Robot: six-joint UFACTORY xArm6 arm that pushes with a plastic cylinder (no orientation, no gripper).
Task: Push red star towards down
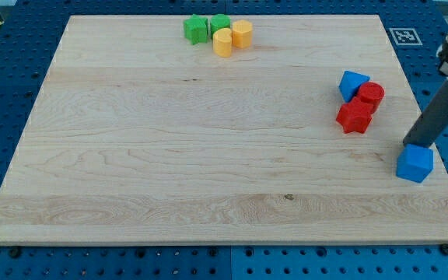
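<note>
Eight blocks: two green, two yellow, two blue, two red. Red star [355,117] sits mid-right on the board [169,155], against the red cylinder [371,95]. My tip [409,145], bare rod with no jaws, lies right of and below the star, touching the blue cube [415,163].

star [355,117] right side | my tip [407,145] farther right, lower

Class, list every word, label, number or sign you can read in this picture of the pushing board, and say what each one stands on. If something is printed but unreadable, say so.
No readable words, brands or numbers appear anywhere.
One sign only: a black-and-white square marker tag, a pattern and not text, on a white patch off the wooden board's top right corner.
The coloured blocks, such as the red star, carry no print.
My tip, just above the blue block, is unmarked.
</note>
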